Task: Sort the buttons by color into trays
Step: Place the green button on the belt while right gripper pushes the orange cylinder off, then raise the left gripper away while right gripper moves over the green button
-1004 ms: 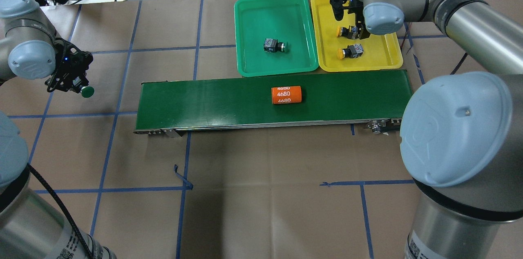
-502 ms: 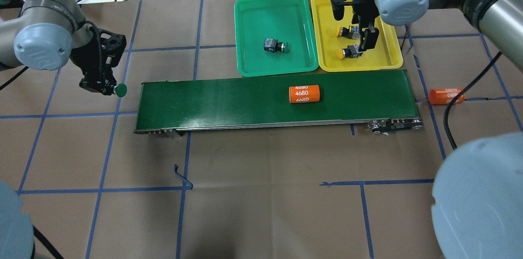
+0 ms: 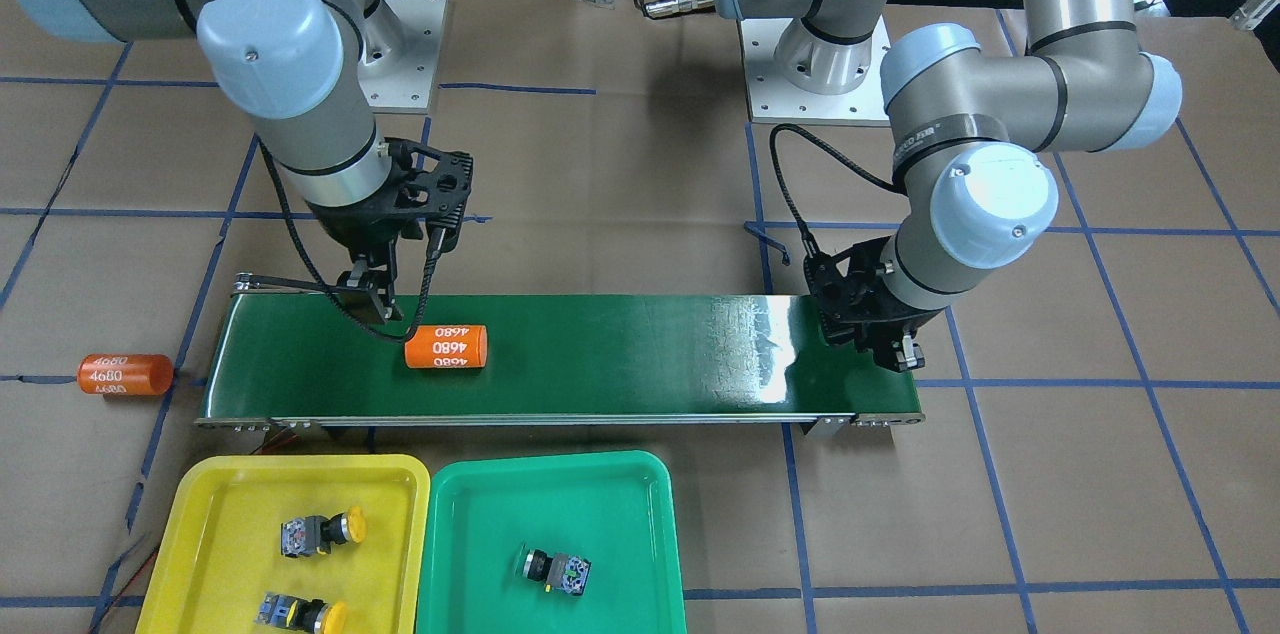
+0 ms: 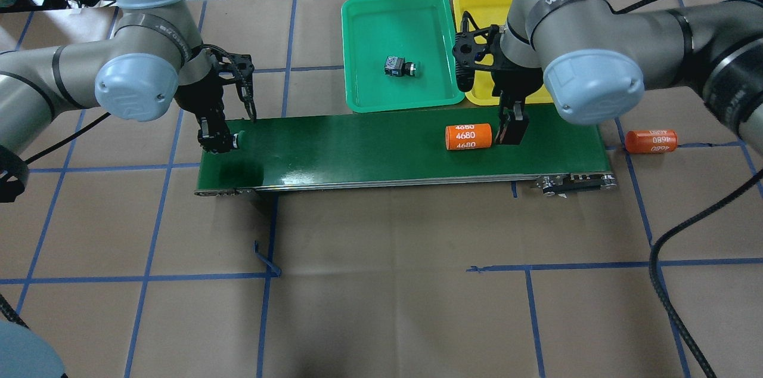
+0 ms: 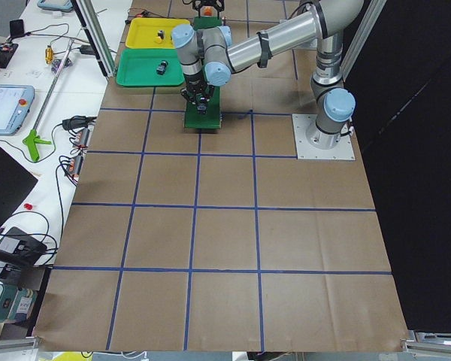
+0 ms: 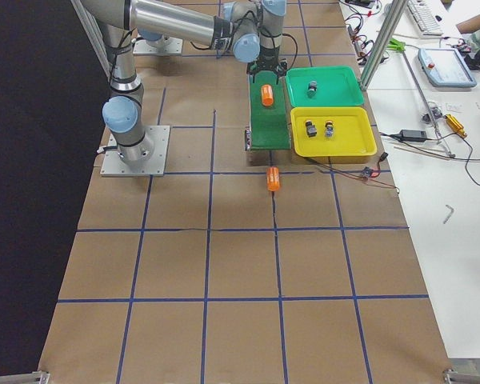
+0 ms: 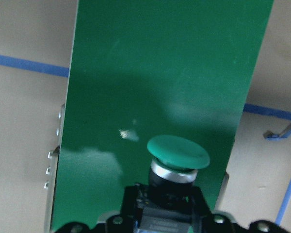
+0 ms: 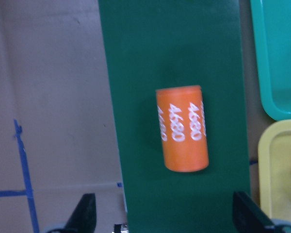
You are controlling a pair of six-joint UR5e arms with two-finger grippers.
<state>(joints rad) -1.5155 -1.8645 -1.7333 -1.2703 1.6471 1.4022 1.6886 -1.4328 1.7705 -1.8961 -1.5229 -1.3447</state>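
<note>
My left gripper (image 4: 222,141) is shut on the black body of a green-capped button (image 7: 178,151) and holds it over the left end of the dark green belt (image 4: 357,148). It also shows in the front view (image 3: 897,351). My right gripper (image 4: 511,123) is open and empty above the belt, just right of an orange "4680" cylinder (image 4: 468,137). The green tray (image 4: 363,20) holds one green button (image 4: 400,67). The yellow tray (image 3: 230,494) holds two yellow buttons (image 3: 322,531) (image 3: 300,611). In the overhead view my right arm hides most of it.
A second orange "4680" cylinder (image 4: 651,141) lies on the brown paper past the belt's right end. The two trays stand side by side along the belt's far edge. Cables and tools lie on the white bench beyond the table.
My left gripper has moved right with the green button, from beside the belt to over its left end. My right gripper has left the yellow tray for the belt. The cylinder has travelled right.
</note>
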